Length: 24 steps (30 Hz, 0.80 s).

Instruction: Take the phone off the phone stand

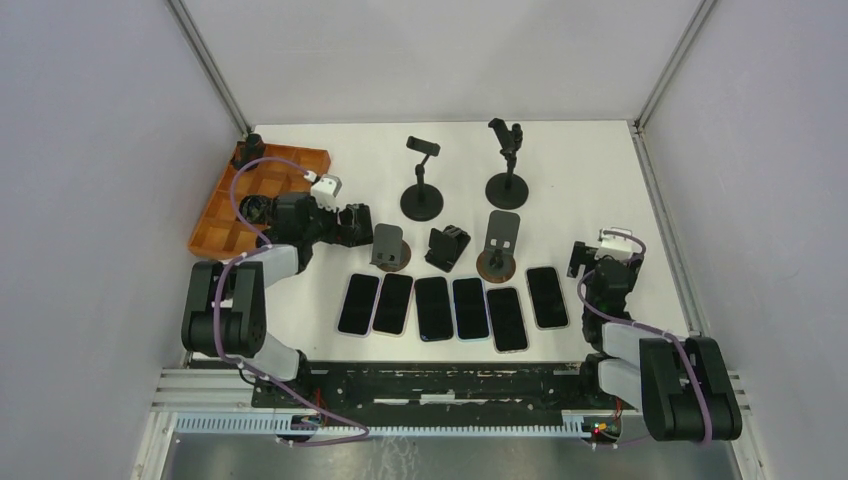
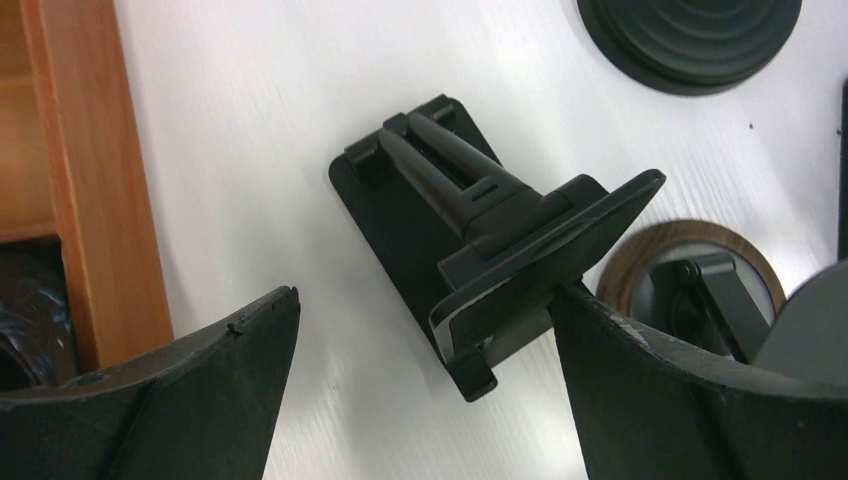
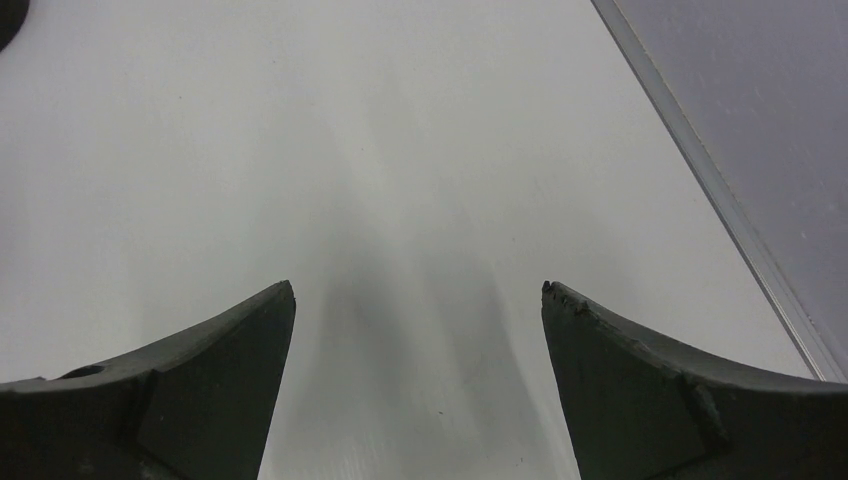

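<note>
My left gripper (image 1: 352, 225) is open at the left end of the middle row. In the left wrist view (image 2: 425, 292) a black folding phone stand (image 2: 420, 200) stands between my fingers. The thin dark slab with a pale edge (image 2: 540, 265) is the stand's own back plate. It is not a phone. My right finger (image 2: 640, 380) touches the slab's edge; the left finger is apart from it. My right gripper (image 1: 596, 256) is open and empty over bare white table (image 3: 420, 180) at the right. Several phones (image 1: 445, 305) lie flat in a row at the front centre.
A grey stand on a wooden base (image 1: 390, 248) (image 2: 690, 270) sits just right of my left gripper. Further right are a black folding stand (image 1: 447, 247) and another wood-based stand (image 1: 498, 245). Two tall black stands (image 1: 422, 180) (image 1: 507, 165) are at the back. An orange tray (image 1: 255, 200) is at the left.
</note>
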### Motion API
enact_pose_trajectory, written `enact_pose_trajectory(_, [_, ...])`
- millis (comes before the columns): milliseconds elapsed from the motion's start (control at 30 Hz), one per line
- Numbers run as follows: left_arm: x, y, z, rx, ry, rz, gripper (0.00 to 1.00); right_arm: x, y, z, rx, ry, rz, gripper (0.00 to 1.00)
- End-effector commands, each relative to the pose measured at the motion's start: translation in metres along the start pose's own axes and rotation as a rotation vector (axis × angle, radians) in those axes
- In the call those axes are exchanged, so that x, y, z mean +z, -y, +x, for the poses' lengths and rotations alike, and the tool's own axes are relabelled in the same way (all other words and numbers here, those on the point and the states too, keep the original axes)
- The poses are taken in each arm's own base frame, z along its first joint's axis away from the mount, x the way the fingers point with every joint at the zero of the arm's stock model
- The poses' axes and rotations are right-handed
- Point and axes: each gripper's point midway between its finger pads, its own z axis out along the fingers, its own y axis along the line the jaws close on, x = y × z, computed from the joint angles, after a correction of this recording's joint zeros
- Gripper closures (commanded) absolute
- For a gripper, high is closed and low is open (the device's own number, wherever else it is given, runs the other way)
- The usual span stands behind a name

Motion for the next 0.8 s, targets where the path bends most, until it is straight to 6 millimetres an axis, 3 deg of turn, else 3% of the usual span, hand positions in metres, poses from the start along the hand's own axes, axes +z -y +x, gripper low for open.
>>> enact_pose_trajectory(0, [0.01,-0.012,-0.014,-0.007,0.122,-0.054,0.0,-0.003,0.012,-0.032,0.024,0.194,0.055,0.02])
enact_pose_trajectory(100, [0.006,-0.021,-0.009,0.01,0.157,-0.119,0.0,-0.014,0.017,-0.02,0.039,0.211,0.067,0.02])
enact_pose_trajectory(300, [-0.014,-0.02,-0.015,0.015,0.296,-0.16,0.0,-0.025,0.016,-0.022,0.017,0.269,0.048,0.02])
enact_pose_trajectory(400, [-0.035,-0.018,-0.014,0.025,0.403,-0.206,0.0,-0.045,0.006,-0.028,-0.041,0.351,-0.021,0.02])
enact_pose_trajectory(467, [-0.052,-0.011,-0.006,0.051,0.49,-0.217,0.0,-0.063,0.005,-0.039,-0.068,0.428,-0.047,0.02])
enact_pose_trajectory(500, [-0.061,-0.006,-0.012,0.066,0.558,-0.212,0.0,-0.073,0.006,-0.052,-0.082,0.487,-0.049,0.02])
enact_pose_trajectory(567, [-0.063,-0.006,-0.011,0.075,0.549,-0.221,0.0,-0.064,-0.004,-0.045,-0.159,0.442,-0.034,0.02])
enact_pose_trajectory(700, [-0.04,-0.033,-0.009,-0.029,0.447,-0.3,0.0,-0.04,-0.003,-0.032,-0.139,0.337,0.025,0.02])
enact_pose_trajectory(767, [-0.037,-0.037,-0.006,-0.046,0.423,-0.309,0.0,-0.029,-0.006,-0.025,-0.135,0.286,0.017,0.02])
